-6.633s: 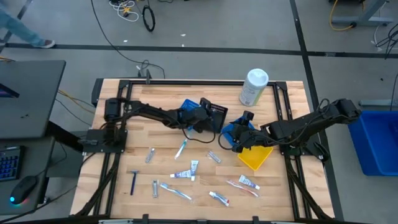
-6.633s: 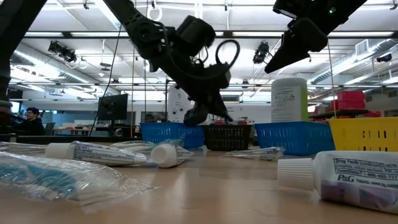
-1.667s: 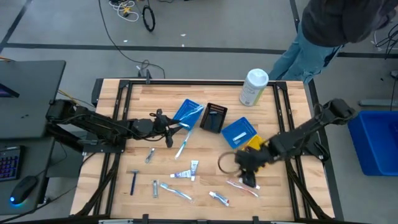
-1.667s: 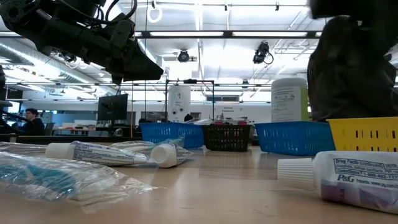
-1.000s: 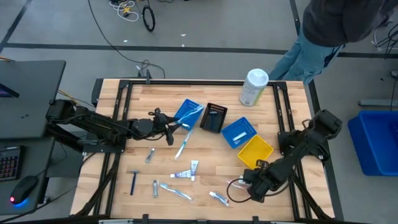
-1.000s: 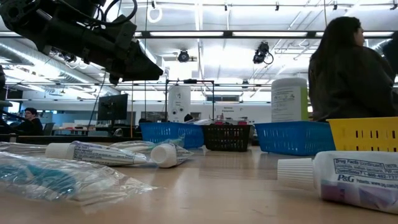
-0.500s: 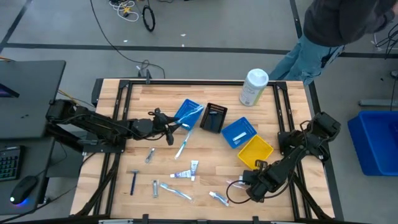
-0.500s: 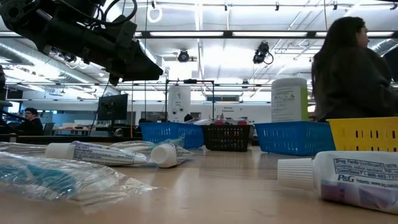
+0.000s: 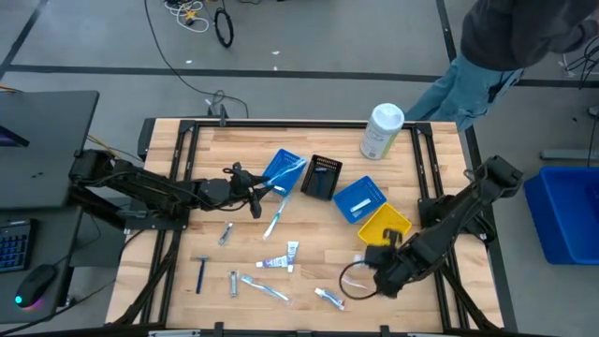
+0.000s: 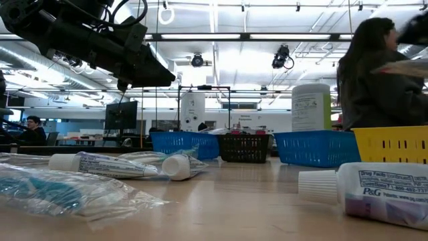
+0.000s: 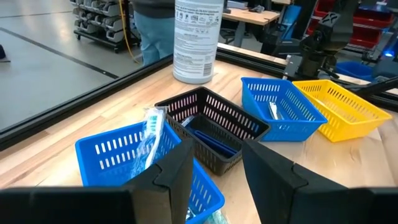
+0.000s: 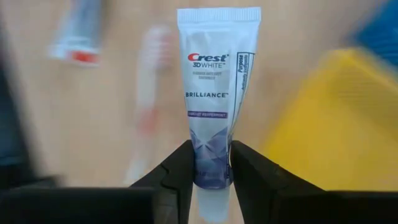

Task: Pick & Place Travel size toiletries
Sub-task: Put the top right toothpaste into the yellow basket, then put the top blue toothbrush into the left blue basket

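Observation:
Several toiletries lie on the wooden table's near half: toothpaste tubes [image 9: 276,263], a razor [image 9: 200,273], toothbrushes [image 9: 273,223]. My right gripper [image 9: 376,260] hovers just near of the yellow tray [image 9: 388,225], shut on a white Crest toothpaste tube [image 12: 211,93]. My left gripper [image 9: 251,190] waits open [image 11: 214,168] left of a blue tray [image 9: 284,170] that holds a wrapped toothbrush [image 11: 151,134]. In the low view the held tube is a blur [image 10: 401,67]. My right gripper pinches the toothpaste tube between its two fingers near the cap end [image 12: 210,168]. The cap sits back between the fingers [image 12: 180,171], and the crimped flat end [image 12: 217,15] sticks out past the tips. The tube is lifted clear above the table.
A black tray [image 9: 323,176] and a second blue tray [image 9: 360,198] stand between the two coloured ones. A big white canister [image 9: 382,131] stands at the far edge. A red toothbrush [image 12: 146,93] lies under the held tube. A person [image 9: 505,37] stands beyond the table's far right corner.
My right gripper has come down and moved toward the table's near edge, and now holds the toothpaste tube up off the table.

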Controlling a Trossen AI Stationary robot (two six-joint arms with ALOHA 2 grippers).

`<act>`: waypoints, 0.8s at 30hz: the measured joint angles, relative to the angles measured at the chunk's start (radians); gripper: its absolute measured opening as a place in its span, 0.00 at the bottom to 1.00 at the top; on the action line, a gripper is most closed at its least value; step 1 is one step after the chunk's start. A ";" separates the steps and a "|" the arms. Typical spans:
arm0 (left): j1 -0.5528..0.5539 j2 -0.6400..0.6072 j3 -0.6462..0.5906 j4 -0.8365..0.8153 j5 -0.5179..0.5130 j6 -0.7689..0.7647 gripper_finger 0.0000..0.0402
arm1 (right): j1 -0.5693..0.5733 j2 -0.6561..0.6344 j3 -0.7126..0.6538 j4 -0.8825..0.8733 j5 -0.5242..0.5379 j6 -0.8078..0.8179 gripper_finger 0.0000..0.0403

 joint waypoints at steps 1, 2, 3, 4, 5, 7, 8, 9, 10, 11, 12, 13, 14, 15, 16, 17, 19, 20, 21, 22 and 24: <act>0.000 0.000 0.000 0.000 0.000 0.000 0.36 | -0.001 -0.009 0.010 -0.061 0.044 -0.001 0.25; 0.000 0.000 0.000 0.001 0.000 0.000 0.36 | -0.002 -0.019 0.011 -0.120 0.087 0.001 0.25; 0.000 0.000 0.000 0.000 0.000 0.000 0.36 | -0.004 -0.026 0.011 -0.181 0.132 0.010 0.25; 0.000 0.000 0.000 0.000 0.000 0.001 0.36 | -0.008 -0.028 0.011 -0.239 0.173 0.017 0.25; 0.000 0.000 0.000 0.000 0.000 0.005 0.36 | -0.014 -0.029 0.006 -0.290 0.202 0.021 0.26; 0.000 0.000 0.000 0.000 0.000 0.006 0.36 | -0.035 -0.028 -0.015 -0.374 0.204 0.020 0.27; 0.000 0.000 0.000 0.000 0.000 0.006 0.36 | -0.051 -0.028 -0.033 -0.394 0.188 0.013 0.27; 0.000 0.000 0.000 0.000 0.000 0.007 0.36 | -0.065 -0.028 -0.055 -0.398 0.165 0.000 0.27; 0.000 0.000 0.000 0.000 0.000 0.009 0.36 | -0.079 -0.028 -0.075 -0.394 0.141 -0.024 0.27; 0.000 0.000 0.000 0.000 0.000 0.015 0.36 | -0.091 -0.027 -0.097 -0.380 0.116 -0.051 0.27; 0.000 0.000 0.000 0.000 0.000 0.020 0.36 | -0.102 -0.028 -0.121 -0.364 0.089 -0.085 0.27; 0.000 0.000 0.000 0.000 0.000 0.024 0.36 | -0.113 -0.027 -0.145 -0.346 0.062 -0.115 0.27; 0.000 0.000 0.000 0.000 0.000 0.027 0.36 | -0.123 -0.027 -0.166 -0.327 0.046 -0.138 0.28; 0.000 0.000 0.000 0.000 0.000 0.028 0.36 | -0.133 -0.027 -0.181 -0.309 0.037 -0.156 0.29; 0.000 0.000 0.000 0.000 0.000 0.029 0.36 | -0.144 -0.027 -0.194 -0.295 0.032 -0.170 0.30; 0.000 0.000 0.000 0.000 0.000 0.030 0.36 | -0.155 -0.027 -0.205 -0.287 0.032 -0.179 0.31; 0.000 0.000 0.000 0.000 0.000 0.030 0.36 | -0.175 -0.027 -0.213 -0.276 0.034 -0.201 0.35; 0.000 0.000 0.000 0.000 0.000 0.030 0.36 | -0.185 -0.027 -0.213 -0.272 0.036 -0.212 0.38; 0.000 0.000 0.000 0.000 0.000 0.030 0.36 | -0.195 -0.027 -0.213 -0.266 0.035 -0.219 0.40; 0.000 0.000 0.000 0.000 0.000 0.030 0.36 | -0.204 -0.027 -0.213 -0.264 0.034 -0.225 0.43; 0.000 0.000 0.000 0.001 0.001 0.018 0.36 | -0.221 -0.027 -0.213 -0.271 0.024 -0.242 0.48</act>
